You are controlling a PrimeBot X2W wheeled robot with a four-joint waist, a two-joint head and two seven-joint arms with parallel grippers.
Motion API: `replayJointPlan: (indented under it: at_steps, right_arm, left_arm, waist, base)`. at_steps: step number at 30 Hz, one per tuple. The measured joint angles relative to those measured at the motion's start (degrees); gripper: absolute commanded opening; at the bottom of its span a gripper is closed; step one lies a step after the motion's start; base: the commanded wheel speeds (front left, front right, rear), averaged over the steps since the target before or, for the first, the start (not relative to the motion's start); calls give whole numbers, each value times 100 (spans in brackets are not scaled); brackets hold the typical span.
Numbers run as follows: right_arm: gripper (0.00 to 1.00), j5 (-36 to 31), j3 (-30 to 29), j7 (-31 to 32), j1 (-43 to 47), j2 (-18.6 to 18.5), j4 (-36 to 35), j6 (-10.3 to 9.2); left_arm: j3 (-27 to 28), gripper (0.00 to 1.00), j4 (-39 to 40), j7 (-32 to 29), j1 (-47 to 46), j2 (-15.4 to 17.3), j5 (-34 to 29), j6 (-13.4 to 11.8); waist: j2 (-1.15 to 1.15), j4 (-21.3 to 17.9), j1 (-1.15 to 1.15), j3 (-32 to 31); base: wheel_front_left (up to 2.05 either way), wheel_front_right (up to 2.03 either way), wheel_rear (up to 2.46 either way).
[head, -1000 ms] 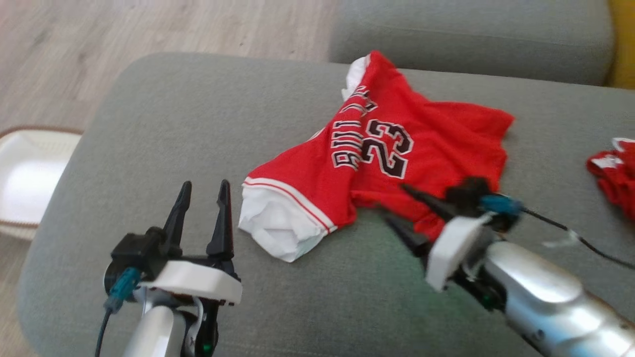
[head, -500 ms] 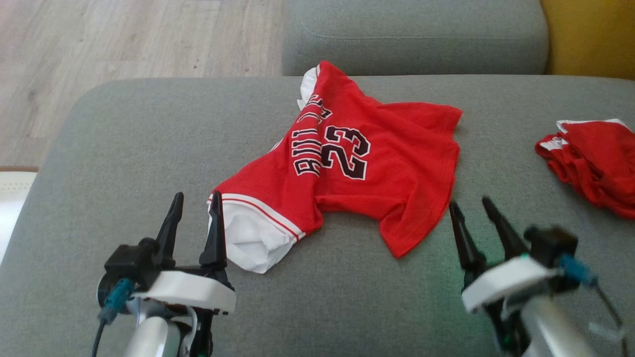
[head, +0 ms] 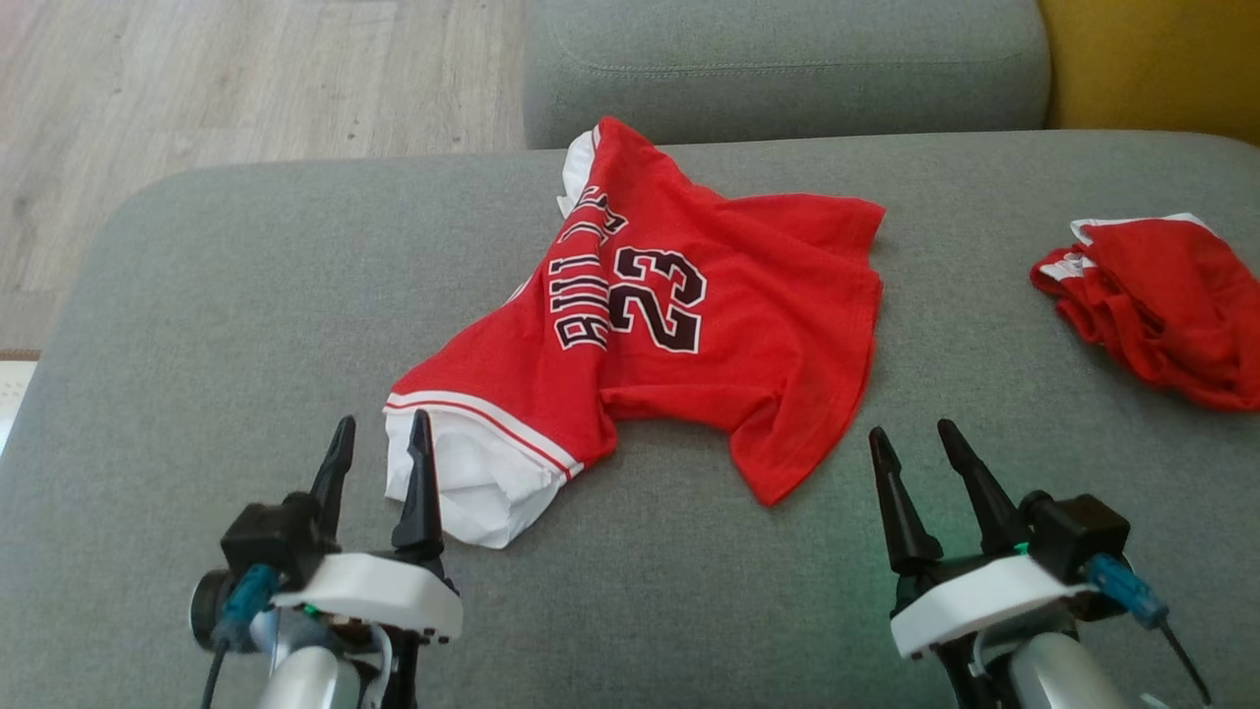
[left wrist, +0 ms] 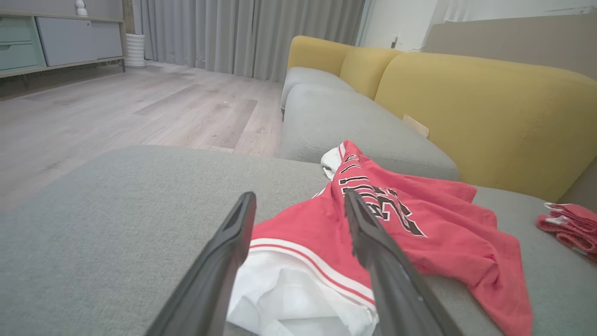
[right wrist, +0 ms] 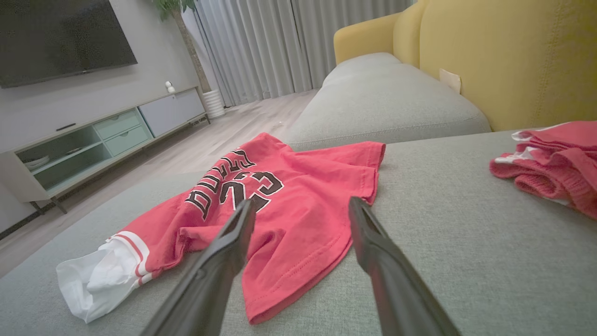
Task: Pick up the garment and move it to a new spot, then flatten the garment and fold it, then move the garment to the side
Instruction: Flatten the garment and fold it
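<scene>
Beside the jersey (head: 709, 335), left hand (head: 383, 423) and right hand (head: 911, 433) gape wide, holding nothing.

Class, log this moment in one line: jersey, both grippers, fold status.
jersey: crumpled on sofa | left gripper: open, at jersey's edge | right gripper: open, short of jersey | fold: not begun
</scene>
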State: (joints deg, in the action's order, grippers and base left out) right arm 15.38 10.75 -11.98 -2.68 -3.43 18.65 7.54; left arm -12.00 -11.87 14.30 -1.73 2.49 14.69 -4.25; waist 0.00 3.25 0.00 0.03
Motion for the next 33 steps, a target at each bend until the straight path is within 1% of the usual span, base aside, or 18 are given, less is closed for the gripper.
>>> replayJointPlan:
  at_steps: [4, 5, 8, 11, 14, 17, 22, 25, 33]
  right_arm:
    - [100, 0, -3, 88, 4, 7, -94, 0]
    - [100, 0, -8, 90, 6, 11, -129, 0]
    - [100, 0, -32, 132, 5, 23, -204, 0]
    - [100, 0, -49, 188, 5, 30, -255, 0]
    - [100, 0, -38, 254, 7, 32, -254, -1]
    - [100, 1, 11, 296, 8, 35, -260, -1]
    - [100, 3, 21, 302, 8, 37, -314, 0]
    - [100, 11, 35, 319, 8, 40, -313, 0]
    - [100, 19, 90, 344, 6, 40, -307, 0]
  left_arm:
    - [-2, 100, -181, 0, -3, 0, -4, -92]
    - [-3, 100, -285, 1, -14, 0, -12, -147]
    - [-10, 100, -845, 0, -129, -1, -80, -341]
    - [-43, 100, -1457, -2, -320, -2, -23, -432]
    - [-93, 100, -1944, -38, -586, -1, -29, -434]
    - [-196, 100, -2270, -59, -845, 19, -99, -424]
    - [-281, 100, -2604, -58, -1100, 16, -99, -279]
    - [-403, 100, -2771, -56, -1170, 10, -102, -276]
    - [-411, 100, -3147, -48, -1335, 11, -168, -383]
  waist:
    - [0, 8, 0, 43]
    - [0, 12, 0, 69]
    - [0, 27, 0, 155]
    - [0, 41, 0, 237]
    - [0, 66, 0, 303]
    - [0, 76, 0, 361]
    - [0, 60, 0, 429]
    - [0, 51, 0, 437]
    - [0, 2, 0, 449]
  base:
    - [0, 0, 0]
    - [0, 0, 0]
    - [0, 0, 0]
    - [0, 0, 0]
    - [0, 0, 0]
    - [0, 0, 0]
    - [0, 0, 0]
    - [0, 0, 0]
    - [0, 0, 0]
